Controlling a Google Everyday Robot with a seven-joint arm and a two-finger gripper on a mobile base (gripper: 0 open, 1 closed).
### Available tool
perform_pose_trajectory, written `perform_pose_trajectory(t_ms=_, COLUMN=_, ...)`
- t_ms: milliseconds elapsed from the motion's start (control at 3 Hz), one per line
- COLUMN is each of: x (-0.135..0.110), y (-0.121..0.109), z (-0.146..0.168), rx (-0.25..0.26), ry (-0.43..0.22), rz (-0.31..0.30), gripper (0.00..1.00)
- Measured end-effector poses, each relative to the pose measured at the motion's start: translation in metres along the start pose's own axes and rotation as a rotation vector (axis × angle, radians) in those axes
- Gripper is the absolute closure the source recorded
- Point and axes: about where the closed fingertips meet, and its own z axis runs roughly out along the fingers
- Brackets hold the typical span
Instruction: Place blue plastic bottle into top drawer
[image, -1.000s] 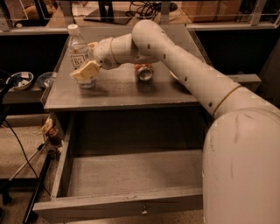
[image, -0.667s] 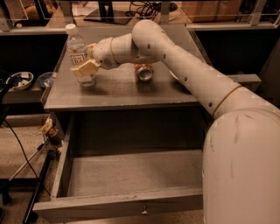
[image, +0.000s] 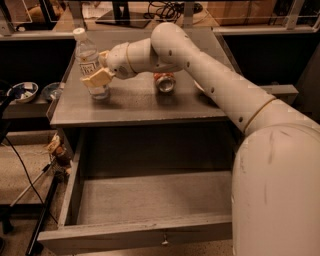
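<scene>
Camera view: the drawer (image: 140, 232), shallow and of grainy grey wood, stands pulled open at 6 o'clock. At 10 o'clock, on the cabinet top (image: 140, 102), the gripper (image: 97, 80) clasps the clear, white-capped bottle (image: 87, 55), which is upright. A round can (image: 164, 82) lies at its 3 o'clock.

matt tool (image: 96, 71) at clear plastic bottle (image: 86, 52)

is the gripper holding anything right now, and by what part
The gripper holds the blue plastic bottle around its lower body, just below the label, with the bottle upright.
</scene>
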Motion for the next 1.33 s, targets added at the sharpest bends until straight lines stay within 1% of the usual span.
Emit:
perform_pose_trajectory(t_ms=333, x=0.000, y=0.000, z=0.000, rx=0.000, ry=0.000, rz=0.000, gripper=1.00)
perform_pose_trajectory(t_ms=667, x=-0.012, y=0.007, z=-0.014, rx=0.019, ry=-0.014, rz=0.007, gripper=1.00)
perform_pose_trajectory(t_ms=1000, x=-0.051, y=0.045, z=-0.059, rx=0.103, ry=-0.045, rz=-0.018, gripper=1.00)
perform_pose_trajectory(t_ms=1333, x=-0.054, y=0.058, z=-0.067, rx=0.110, ry=-0.036, rz=-0.003, gripper=1.00)
